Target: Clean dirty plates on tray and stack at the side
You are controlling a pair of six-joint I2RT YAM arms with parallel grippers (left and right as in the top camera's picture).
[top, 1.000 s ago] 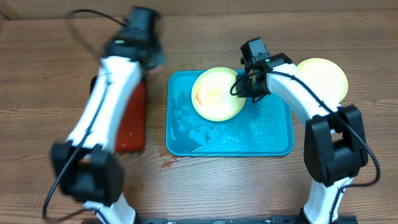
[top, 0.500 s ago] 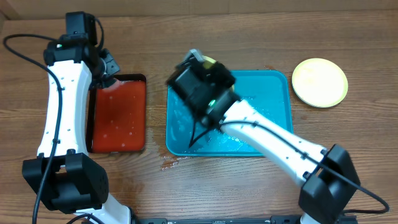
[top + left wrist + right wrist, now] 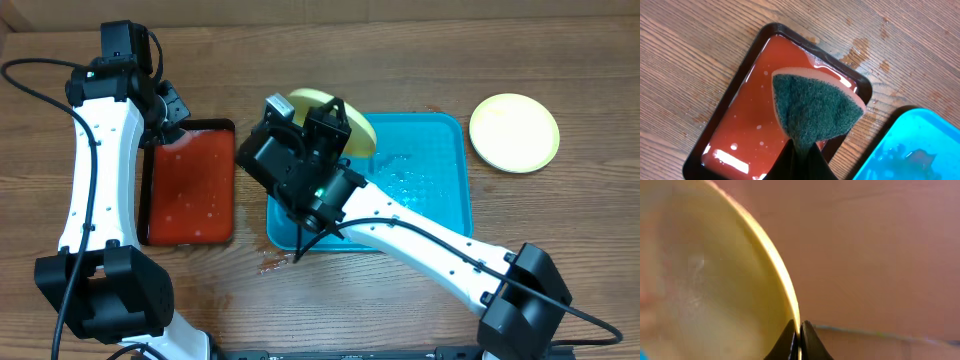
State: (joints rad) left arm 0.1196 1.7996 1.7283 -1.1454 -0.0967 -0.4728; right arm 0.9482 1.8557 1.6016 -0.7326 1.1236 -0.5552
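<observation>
Right jaws clenched on the thin rim of a smooth pale-yellow plate (image 3: 715,280), tilted on edge over the far-left corner of the glossy turquoise tray (image 3: 440,195); arm stretched across the tray. Left jaws grip a wedge-shaped sponge (image 3: 812,107), rough green face, over the black tray (image 3: 747,120) left of it. A second plate (image 3: 514,132) lies flat on the bench (image 3: 400,40), right of the tray.

This is a robotics lab bench. A plain wood-grain table (image 3: 400,60) holds two white robot arms (image 3: 95,180) trailing loose black cables (image 3: 30,85). A turquoise tray (image 3: 440,200) lies below the right gripper (image 3: 800,332), and a black tray (image 3: 747,80) of red liquid lies under the left gripper (image 3: 801,150).
</observation>
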